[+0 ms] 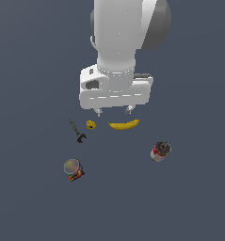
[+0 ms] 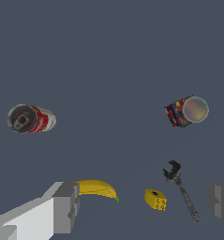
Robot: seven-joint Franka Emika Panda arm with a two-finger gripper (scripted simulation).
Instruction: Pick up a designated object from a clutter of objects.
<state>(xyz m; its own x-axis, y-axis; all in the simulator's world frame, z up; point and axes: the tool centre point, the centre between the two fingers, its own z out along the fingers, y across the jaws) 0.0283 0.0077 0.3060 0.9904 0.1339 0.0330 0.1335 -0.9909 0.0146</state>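
The designated object, a small can with a silvery lid and a multicoloured label, stands on the dark floor toward the exterior view's left. My gripper hangs open above the far part of the clutter, well away from that can, with nothing between its grey fingers. Below it lie the yellow banana, the tiny yellow block and the thin black tool.
A can with a red-and-white label and dark top sits at the exterior view's right. The white arm body fills the upper middle of the exterior view. All items rest on a plain dark grey floor.
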